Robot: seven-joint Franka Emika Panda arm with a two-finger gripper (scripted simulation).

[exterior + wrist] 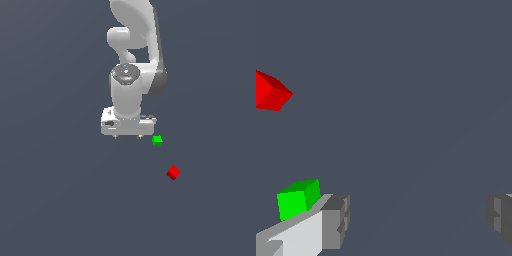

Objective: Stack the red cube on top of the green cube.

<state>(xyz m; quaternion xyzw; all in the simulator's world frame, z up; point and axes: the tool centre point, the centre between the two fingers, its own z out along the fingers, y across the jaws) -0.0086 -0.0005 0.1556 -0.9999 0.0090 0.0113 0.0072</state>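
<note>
The pincer (128,135) hangs spread wide and empty over the bare floor (55,200), with nothing between its fingers (336,220).

Going from the exterior view's left to its right, the pincer comes first, then the green cube (157,140) just beside its right-hand end, then the red cube (173,172) further out on that side and nearer the camera, apart from both. Both cubes rest on the floor, unstacked, so the pick has not begun.

The main risk, as I judge it, is the green cube: it sits so close to one finger that a sideways sweep toward the red one could clip it and knock it away from where the stack must go. The wrist view shows the green cube (298,199) just behind the near finger, which supports that worry. The red cube (271,92) also lies turned at an angle to the fingers, so closing without rotating the wrist first might pinch its corners and let it twist or slip.

The arm (135,45) reaches down from above, its wrist pointing straight at the floor, hand level, fingertips raised clear of the surface.
</note>
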